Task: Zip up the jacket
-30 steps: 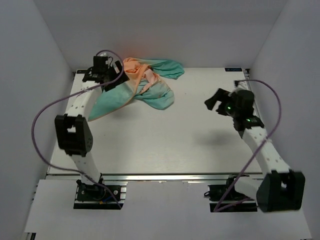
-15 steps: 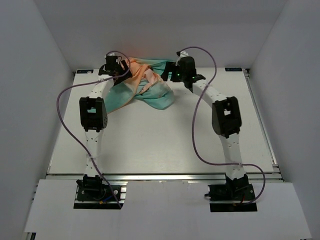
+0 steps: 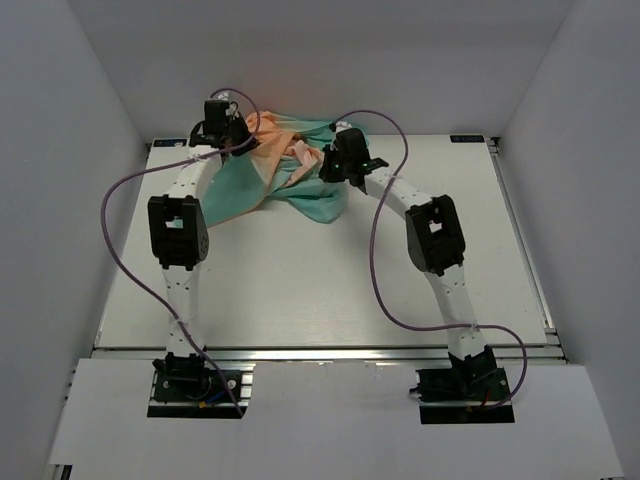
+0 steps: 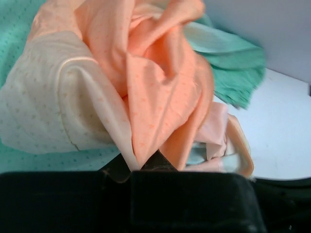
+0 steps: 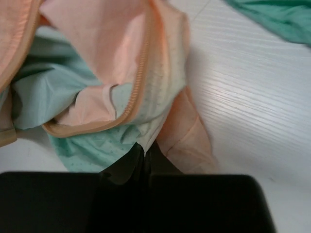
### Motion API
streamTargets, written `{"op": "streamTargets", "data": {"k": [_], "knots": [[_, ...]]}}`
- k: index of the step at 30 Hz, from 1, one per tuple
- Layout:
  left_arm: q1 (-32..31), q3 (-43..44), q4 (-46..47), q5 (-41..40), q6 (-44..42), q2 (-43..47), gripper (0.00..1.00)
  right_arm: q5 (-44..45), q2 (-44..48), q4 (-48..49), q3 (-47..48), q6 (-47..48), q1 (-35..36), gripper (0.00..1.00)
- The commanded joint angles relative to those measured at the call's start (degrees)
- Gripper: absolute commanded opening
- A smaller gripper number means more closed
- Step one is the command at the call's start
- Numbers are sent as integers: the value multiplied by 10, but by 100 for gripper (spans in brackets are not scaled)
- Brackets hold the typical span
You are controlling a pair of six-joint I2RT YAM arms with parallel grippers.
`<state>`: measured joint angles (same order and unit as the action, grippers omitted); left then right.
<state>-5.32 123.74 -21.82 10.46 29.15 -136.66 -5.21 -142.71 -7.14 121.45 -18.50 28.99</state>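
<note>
Two jacket folds are pinched in the closed left pincer and right pincer; extra layers could be caught, burying the zipper.

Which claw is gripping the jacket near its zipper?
The right gripper: the orange zipper runs just above its pinch. The left gripper pinches a plain peach fold.

Both arms are stretched far out from their bases, the left arm running nearly straight ahead and the right arm leaning inward. The left gripper is clamped tight, with a fold of the jacket pinched at its fingertips. The right gripper has its fingers pressed together too, nipping cloth just ahead of the tips. The wrists angle toward each other.
</note>
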Motion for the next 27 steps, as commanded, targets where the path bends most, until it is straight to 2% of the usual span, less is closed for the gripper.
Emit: {"op": "streamTargets", "data": {"k": [1, 4, 5, 6, 7, 8, 9, 11, 12, 15, 17, 20, 24, 27], "knots": [[-5, -22, 1, 47, -25, 163, 0, 84, 174, 20, -44, 46, -5, 0], [-13, -82, -7, 63, -36, 292, 0, 131, 315, 19, -119, 100, -4, 0], [-15, -117, -10, 61, -37, 368, 0, 138, 354, 22, -142, 109, -4, 0], [-20, -134, -11, 56, -36, 409, 0, 143, 433, 23, -165, 118, -4, 0], [-21, -154, -9, 55, -32, 449, 0, 151, 471, 22, -207, 130, -4, 0], [-22, -198, 1, 54, -17, 532, 0, 153, 511, 19, -227, 134, -5, 0], [-22, -219, 7, 52, -9, 571, 0, 156, 587, 15, -247, 138, -4, 0], [-21, -254, 19, 63, 8, 643, 0, 149, 657, -15, -291, 134, -4, 0], [-22, -277, 22, 72, 13, 703, 0, 133, 722, -25, -301, 132, -4, 0], [-21, -302, 41, 112, 44, 787, 2, 86, 834, -29, -346, 118, -4, 0], [-21, -298, 45, 133, 60, 808, 2, 72, 886, -31, -355, 104, -4, 0], [-21, -291, 48, 146, 77, 823, 2, 61, 907, -47, -342, 91, -4, 0], [-22, -301, 31, 129, 84, 805, 2, 107, 886, -64, -341, 87, -4, 0], [-21, -349, 30, 113, 92, 767, 2, 166, 848, -70, -361, 73, -4, 0]]}}
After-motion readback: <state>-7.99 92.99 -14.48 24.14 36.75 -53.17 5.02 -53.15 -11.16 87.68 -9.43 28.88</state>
